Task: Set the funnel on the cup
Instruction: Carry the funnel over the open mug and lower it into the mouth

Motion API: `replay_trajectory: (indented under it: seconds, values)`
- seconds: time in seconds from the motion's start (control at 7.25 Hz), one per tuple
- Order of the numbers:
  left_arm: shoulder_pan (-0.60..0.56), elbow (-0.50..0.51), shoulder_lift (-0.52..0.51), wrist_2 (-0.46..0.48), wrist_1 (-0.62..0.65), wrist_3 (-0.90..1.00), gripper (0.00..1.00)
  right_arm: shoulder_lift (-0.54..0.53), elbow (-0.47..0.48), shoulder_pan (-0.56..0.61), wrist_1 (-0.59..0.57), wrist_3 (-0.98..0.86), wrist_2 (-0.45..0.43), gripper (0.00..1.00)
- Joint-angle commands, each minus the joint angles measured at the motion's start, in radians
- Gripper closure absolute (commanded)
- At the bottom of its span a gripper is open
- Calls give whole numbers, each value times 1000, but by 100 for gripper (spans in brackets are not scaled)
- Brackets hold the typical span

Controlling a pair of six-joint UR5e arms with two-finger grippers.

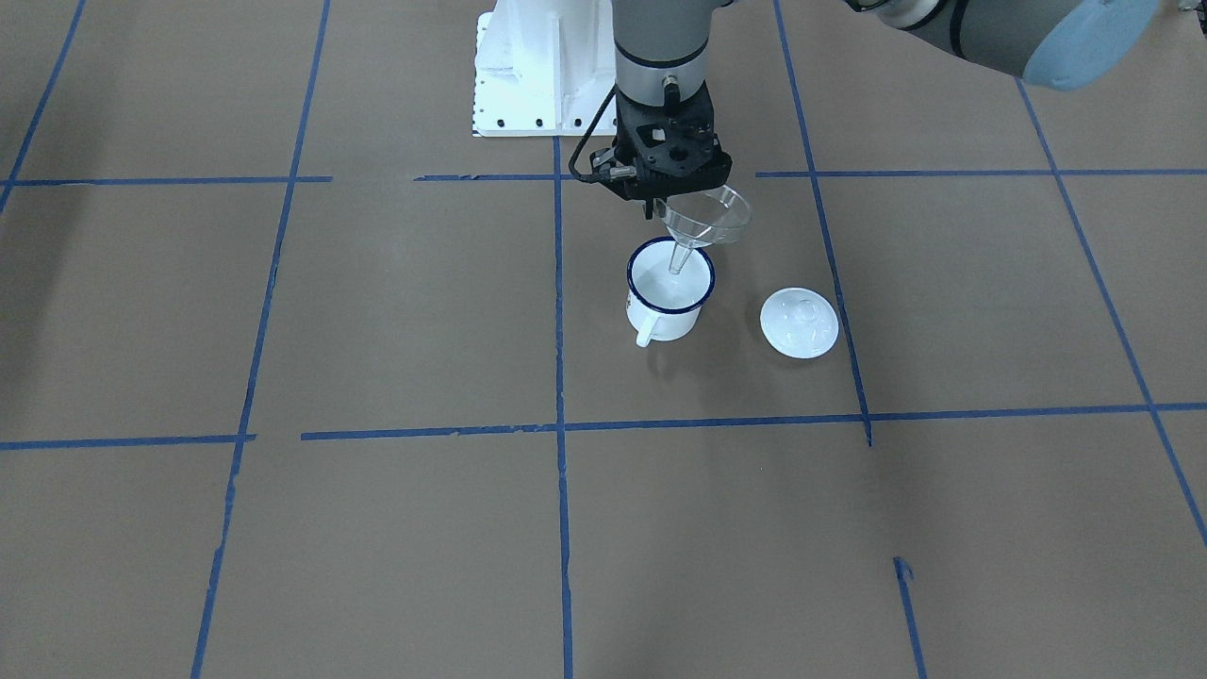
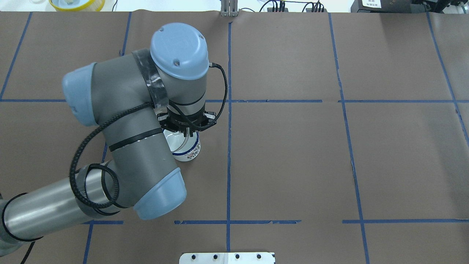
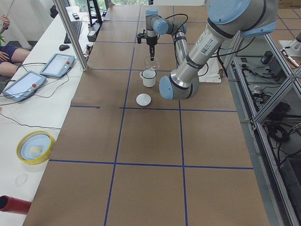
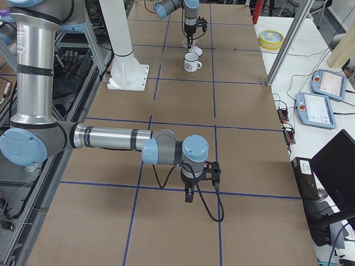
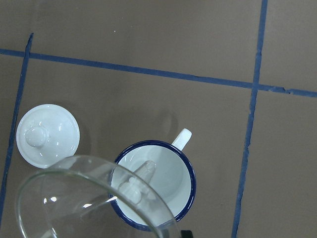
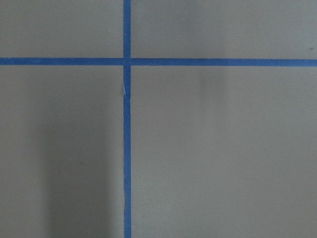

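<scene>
The clear funnel (image 1: 709, 218) hangs tilted in my left gripper (image 1: 653, 208), which is shut on its rim. Its thin spout points down over the mouth of the cup (image 1: 669, 300), a white enamel mug with a dark blue rim, its handle towards the front-facing camera. In the left wrist view the funnel (image 5: 89, 198) fills the lower left and its spout tip lies over the cup's opening (image 5: 163, 178). From overhead the arm hides part of the cup (image 2: 187, 151). My right gripper (image 4: 188, 195) shows only in the exterior right view, low over bare table; I cannot tell its state.
A round white knobbed lid (image 1: 799, 322) lies flat on the table beside the cup, also in the left wrist view (image 5: 48, 135). The white robot base plate (image 1: 528, 75) stands behind the cup. Blue tape lines cross the brown table.
</scene>
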Motion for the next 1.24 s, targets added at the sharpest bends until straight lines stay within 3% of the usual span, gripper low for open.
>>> replay_trajectory:
  seconds: [0.0, 0.55, 0.69, 0.83, 1.1]
  values:
    - [27, 32, -5, 29, 1, 15, 100, 0, 0, 0, 0, 0, 0, 0]
    - [27, 49, -2, 31, -1, 48, 100, 0, 0, 0, 0, 0, 0, 0]
    - [26, 68, -2, 29, -8, 48, 71, 0, 0, 0, 0, 0, 0, 0]
    - [26, 90, -2, 29, -30, 48, 1, 0, 0, 0, 0, 0, 0, 0]
    - [26, 89, 3, 26, -42, 35, 0, 0, 0, 0, 0, 0, 0, 0]
